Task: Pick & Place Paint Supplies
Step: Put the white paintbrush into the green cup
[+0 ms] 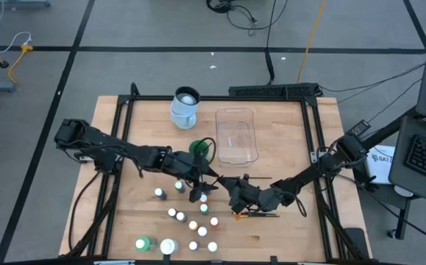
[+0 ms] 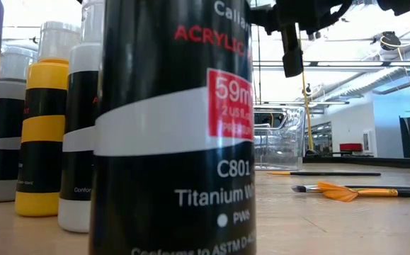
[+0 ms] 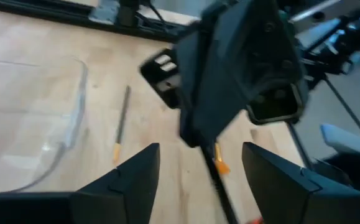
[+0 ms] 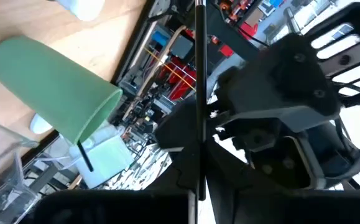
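Note:
Several small white-capped paint bottles point(image 1: 194, 221) stand near the table's front, with a larger green bottle point(image 1: 144, 243) and a white jar point(image 1: 168, 246) beside them. Brushes point(image 1: 255, 214) lie flat on the wood to their right. My right gripper point(image 4: 198, 186) is shut on a thin dark brush point(image 4: 198, 93) at the table's middle. My left gripper point(image 3: 198, 180) faces it, open, one finger on each side of that brush without touching it. A green cup point(image 4: 55, 87) stands behind them with a brush point(image 4: 86, 155) in it. My right gripper pinches the thin dark brush's handle point(image 4: 198, 168) between its two fingers. The brush is clear of the table and runs out past the fingers, its dark part point(image 3: 220, 165) lying between my left gripper's open fingers.
A pale jug point(image 1: 185, 107) and a clear plastic tub point(image 1: 237, 135) stand at the table's far side. A loose brush point(image 3: 122, 121) lies on the wood next to the tub. In the low view, tall paint bottles point(image 2: 169, 127) stand right before the camera.

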### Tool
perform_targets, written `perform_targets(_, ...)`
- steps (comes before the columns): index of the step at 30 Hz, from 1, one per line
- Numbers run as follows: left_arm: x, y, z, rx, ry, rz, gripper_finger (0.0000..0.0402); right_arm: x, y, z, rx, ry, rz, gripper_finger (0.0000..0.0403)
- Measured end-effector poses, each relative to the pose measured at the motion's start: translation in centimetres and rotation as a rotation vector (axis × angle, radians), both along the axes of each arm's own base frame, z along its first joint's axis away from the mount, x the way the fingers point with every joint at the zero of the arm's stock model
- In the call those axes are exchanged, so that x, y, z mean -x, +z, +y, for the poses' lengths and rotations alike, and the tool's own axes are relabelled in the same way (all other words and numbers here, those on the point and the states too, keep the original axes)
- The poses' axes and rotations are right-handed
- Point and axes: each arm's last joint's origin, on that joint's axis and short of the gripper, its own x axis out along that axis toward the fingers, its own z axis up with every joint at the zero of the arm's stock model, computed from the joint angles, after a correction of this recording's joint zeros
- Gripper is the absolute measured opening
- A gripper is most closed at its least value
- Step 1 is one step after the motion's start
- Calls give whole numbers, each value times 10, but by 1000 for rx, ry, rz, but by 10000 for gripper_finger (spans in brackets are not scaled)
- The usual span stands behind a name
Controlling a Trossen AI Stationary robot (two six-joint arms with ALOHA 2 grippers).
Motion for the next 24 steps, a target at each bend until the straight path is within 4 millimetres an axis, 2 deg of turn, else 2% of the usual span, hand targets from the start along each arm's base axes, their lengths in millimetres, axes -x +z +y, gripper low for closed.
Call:
perform_targets(4,-1,-1,5,19,-21,10,157,1,-1,2,4,5,10,6)
perform_targets(11,-2,-4,10,-44,-74,15,19,2,-6,2,0,2,45,6)
perform_targets(24,0,-5,-1,-133,-81,8,3,1,-8,2,-116,20,4,6)
